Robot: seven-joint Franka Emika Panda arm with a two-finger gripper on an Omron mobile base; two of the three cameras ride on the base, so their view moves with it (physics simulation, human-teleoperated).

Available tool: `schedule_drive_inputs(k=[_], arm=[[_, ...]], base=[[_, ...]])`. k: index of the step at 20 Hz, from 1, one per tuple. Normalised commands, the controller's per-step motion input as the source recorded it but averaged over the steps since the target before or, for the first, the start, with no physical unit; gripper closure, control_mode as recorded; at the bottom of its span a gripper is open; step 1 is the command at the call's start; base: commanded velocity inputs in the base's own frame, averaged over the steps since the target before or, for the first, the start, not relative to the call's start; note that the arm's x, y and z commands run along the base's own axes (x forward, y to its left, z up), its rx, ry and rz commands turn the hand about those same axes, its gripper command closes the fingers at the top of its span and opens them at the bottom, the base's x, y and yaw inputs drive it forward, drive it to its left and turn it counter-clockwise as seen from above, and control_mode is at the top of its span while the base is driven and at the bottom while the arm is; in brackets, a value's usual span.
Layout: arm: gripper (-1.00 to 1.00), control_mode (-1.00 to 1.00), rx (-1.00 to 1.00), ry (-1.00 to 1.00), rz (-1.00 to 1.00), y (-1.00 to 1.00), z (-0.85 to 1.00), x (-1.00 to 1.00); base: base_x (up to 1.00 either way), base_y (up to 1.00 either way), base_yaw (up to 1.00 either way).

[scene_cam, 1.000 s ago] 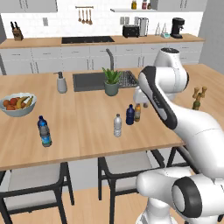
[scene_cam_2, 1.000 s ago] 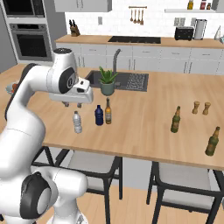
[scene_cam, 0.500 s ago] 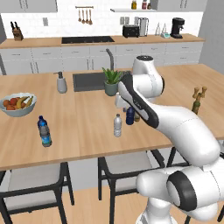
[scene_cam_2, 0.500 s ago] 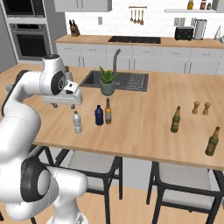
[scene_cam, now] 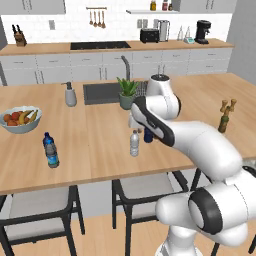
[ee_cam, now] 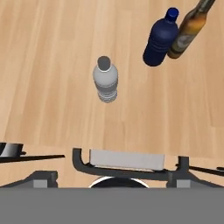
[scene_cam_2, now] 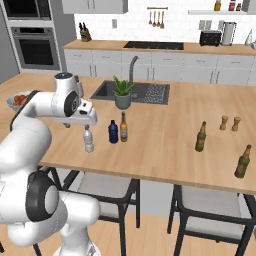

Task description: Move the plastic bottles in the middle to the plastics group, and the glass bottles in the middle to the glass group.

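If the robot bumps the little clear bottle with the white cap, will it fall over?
Probably, yes. The clear bottle stands upright, tall for its narrow base, so a nudge near the cap may tip it. Being round, it would likely roll across the smooth wooden counter.

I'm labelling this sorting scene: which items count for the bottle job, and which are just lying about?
Job: clear bottle, navy bottle, amber bottle, blue-labelled water bottle, two green bottles.

Lying about: fruit bowl, soap dispenser, potted plant.

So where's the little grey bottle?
The grey bottle stands on the island's front part, left of the navy bottle in the right base view, just beside the gripper.
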Motion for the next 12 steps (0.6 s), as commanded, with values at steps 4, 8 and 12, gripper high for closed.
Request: schedule_drive_inputs(k=[4, 8, 12], arm=[[-1.0, -1.0, 0.01, -0.03, 0.0, 0.0, -0.4, 0.12], [-1.0, -1.0, 0.0, 0.0, 0.0, 0.0, -0.33, 0.28], [-1.0, -1.0, 0.0, 0.0, 0.0, 0.09, -0.11, 0.41]], base=[[0.0, 0.0, 0.0], [0.0, 0.0, 0.0], [0.0, 0.0, 0.0]])
